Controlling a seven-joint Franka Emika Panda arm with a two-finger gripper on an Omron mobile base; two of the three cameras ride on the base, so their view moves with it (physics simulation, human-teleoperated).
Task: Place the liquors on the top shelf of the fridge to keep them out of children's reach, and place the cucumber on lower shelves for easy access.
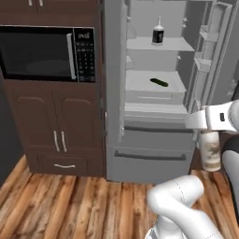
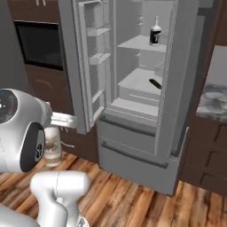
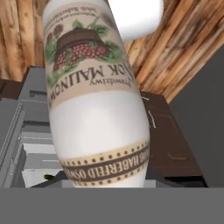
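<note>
One cream-white liquor bottle (image 1: 210, 150) hangs clamped in the claw (image 1: 208, 133), low and right of the open fridge (image 1: 154, 154). Tall black-labelled bottle (image 1: 158, 34) already stands on the top shelf (image 1: 163, 45); cucumber (image 1: 158, 82) lies on a lower shelf (image 1: 154, 86). Risk: clipping the right door's bins on the lift. Room remains left of the black-labelled bottle.
</note>
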